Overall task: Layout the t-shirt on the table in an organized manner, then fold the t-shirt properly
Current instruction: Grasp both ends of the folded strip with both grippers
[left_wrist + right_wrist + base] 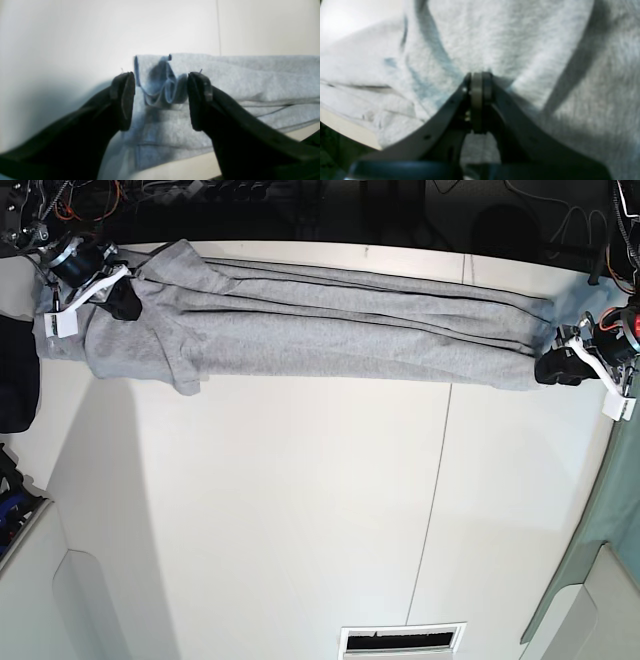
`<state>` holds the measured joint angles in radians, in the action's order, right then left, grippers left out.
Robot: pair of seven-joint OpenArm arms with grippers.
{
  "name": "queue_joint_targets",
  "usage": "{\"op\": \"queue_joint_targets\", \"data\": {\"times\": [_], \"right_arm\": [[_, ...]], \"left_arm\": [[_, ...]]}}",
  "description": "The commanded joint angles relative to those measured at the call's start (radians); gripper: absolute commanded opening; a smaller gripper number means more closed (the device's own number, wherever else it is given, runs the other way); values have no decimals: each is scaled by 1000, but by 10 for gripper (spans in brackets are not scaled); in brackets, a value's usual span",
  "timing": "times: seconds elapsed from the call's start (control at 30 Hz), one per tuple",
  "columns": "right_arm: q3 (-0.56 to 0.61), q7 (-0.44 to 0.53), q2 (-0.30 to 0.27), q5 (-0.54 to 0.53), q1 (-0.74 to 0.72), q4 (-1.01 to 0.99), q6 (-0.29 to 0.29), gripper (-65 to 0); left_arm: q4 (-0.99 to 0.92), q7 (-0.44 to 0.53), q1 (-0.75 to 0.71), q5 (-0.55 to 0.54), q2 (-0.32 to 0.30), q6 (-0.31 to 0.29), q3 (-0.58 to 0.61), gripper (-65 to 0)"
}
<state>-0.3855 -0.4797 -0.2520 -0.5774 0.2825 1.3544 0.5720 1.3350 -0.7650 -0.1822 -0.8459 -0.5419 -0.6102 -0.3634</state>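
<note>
T-shirt point(310, 325) lies stretched in a long, rumpled band across the far part of the white desk point(300, 510), running left to right, crossing the thin dark seam point(432, 500). Right claw point(480, 82), at the band's left end in the base view, is closed tight with grey cloth bunched against its tips. Left claw point(161, 97), at the band's right end, stands wide apart, a gathered fold of the hem between its fingers point(125, 100) but not clamped.
</note>
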Motion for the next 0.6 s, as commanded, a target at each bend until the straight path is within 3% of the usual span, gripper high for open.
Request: {"op": "queue_joint_targets", "data": {"times": [0.0, 0.23, 0.57], "right_arm": [[1, -6, -10, 9, -5, -5, 0, -650], [1, -6, -5, 8, -6, -11, 0, -650], [1, -6, 21, -6, -10, -10, 0, -650]], "left_arm": [[13, 22, 13, -14, -16, -3, -9, -293], [13, 37, 13, 22, 6, -2, -9, -293], [4, 71, 13, 154, 47, 85, -8, -292]]}}
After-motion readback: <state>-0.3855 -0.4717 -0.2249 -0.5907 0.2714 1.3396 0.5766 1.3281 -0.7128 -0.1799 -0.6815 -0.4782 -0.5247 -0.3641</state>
